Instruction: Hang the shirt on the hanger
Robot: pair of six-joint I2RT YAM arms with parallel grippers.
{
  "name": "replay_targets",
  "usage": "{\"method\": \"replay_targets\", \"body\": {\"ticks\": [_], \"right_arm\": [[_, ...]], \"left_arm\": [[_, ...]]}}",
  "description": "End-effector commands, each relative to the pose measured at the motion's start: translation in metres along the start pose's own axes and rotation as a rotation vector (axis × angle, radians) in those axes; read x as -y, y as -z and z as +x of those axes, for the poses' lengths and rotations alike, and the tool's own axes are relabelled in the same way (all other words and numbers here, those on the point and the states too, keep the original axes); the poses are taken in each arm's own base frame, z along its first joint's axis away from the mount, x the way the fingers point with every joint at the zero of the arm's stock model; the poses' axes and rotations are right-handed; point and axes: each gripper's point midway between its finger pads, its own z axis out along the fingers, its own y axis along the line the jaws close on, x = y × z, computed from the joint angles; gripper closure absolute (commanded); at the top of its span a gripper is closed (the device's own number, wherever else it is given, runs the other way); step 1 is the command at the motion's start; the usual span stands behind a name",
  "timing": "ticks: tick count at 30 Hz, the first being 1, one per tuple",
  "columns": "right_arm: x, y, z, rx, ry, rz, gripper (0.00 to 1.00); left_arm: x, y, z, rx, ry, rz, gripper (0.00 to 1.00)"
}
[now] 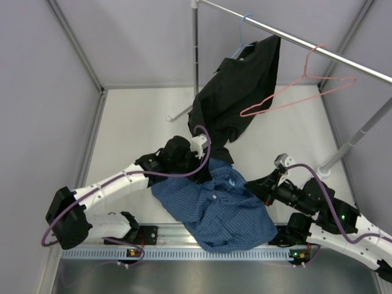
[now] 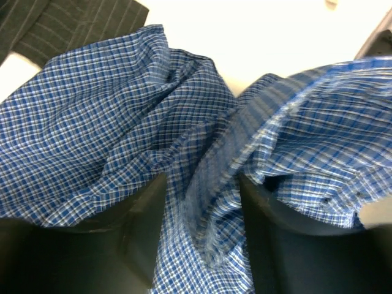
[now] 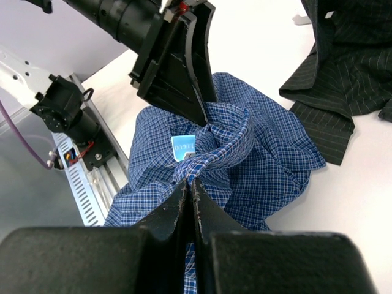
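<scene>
The blue checked shirt [image 1: 217,208] lies bunched on the table between my arms. My right gripper [image 3: 192,180] is shut on its collar edge, just below the light blue neck label [image 3: 182,147]; in the top view it [image 1: 248,182] sits at the shirt's right side. My left gripper [image 2: 202,184] is pushed into the shirt [image 2: 110,122] with its jaws apart and a loose fold between them; no cloth drapes over the fingers. It also shows in the top view [image 1: 207,160] and the right wrist view [image 3: 202,116]. The pink hanger [image 1: 300,92] hangs empty on the rail.
A black striped shirt [image 1: 236,86] hangs on a light blue hanger [image 1: 245,27] from the metal rail [image 1: 343,58], its hem reaching the table near my left gripper. The rack's posts [image 1: 195,55] stand at the back and right. Grey walls enclose the table.
</scene>
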Motion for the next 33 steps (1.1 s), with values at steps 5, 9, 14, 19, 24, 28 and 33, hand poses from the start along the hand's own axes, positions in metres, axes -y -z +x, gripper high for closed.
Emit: {"method": "replay_targets", "body": {"ticks": [5,9,14,19,24,28,33], "right_arm": [[-0.009,-0.007,-0.017,0.059,0.004,-0.032,1.0],[-0.008,-0.005,-0.02,0.073,0.003,-0.029,1.0],[-0.01,-0.001,-0.024,0.089,-0.003,-0.038,1.0],[-0.011,0.001,-0.026,0.103,-0.006,-0.047,1.0],[-0.009,0.001,-0.024,0.102,-0.008,-0.034,1.0],[-0.005,-0.003,-0.02,0.085,-0.012,-0.013,1.0],[0.004,-0.016,-0.016,0.036,-0.024,0.057,0.79]], "left_arm": [[0.016,0.009,-0.017,0.086,-0.034,0.081,0.75],[0.017,0.006,-0.014,0.08,-0.029,0.093,0.85],[0.016,0.003,-0.012,0.079,-0.031,0.096,0.66],[0.014,-0.003,-0.008,0.066,-0.028,0.098,0.55],[0.014,0.0,-0.013,0.087,-0.019,0.084,0.94],[0.018,0.015,-0.028,0.151,-0.023,0.078,1.0],[0.033,0.047,-0.058,0.271,0.002,0.085,1.0]]}}
